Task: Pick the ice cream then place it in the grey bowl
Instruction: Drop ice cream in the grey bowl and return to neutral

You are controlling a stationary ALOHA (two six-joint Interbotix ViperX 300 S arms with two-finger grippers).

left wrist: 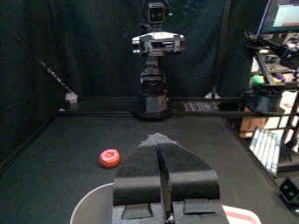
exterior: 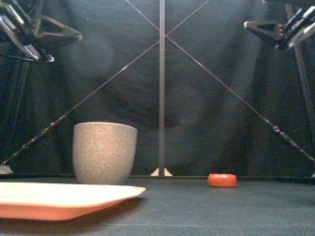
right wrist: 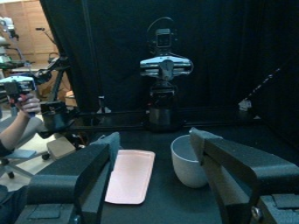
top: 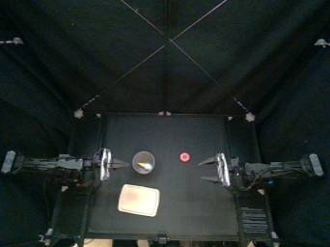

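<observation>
On the black bench, a little right of the middle: a small red rounded toy, not the ice cream, which is already in the grey cup. Sits low and squat, looks round from above, shows no long axis. Lies just left of the right claw and slightly farther back, with nothing in between. Jaws there spread wide, empty, held above the bench. At the left, the left claw, jaws pressed together on nothing, with a tall grey speckled cup upright between it and the toy. Serves as the goal too, that cup: just left of the toy, apart from it, mouth upward. No carry is left to do. Near the front edge, left of centre: a flat pink tray. Worth watching, as a guess: a slip of the squat toy from wide jaws, or a nudge to the cup on the way over.
</observation>
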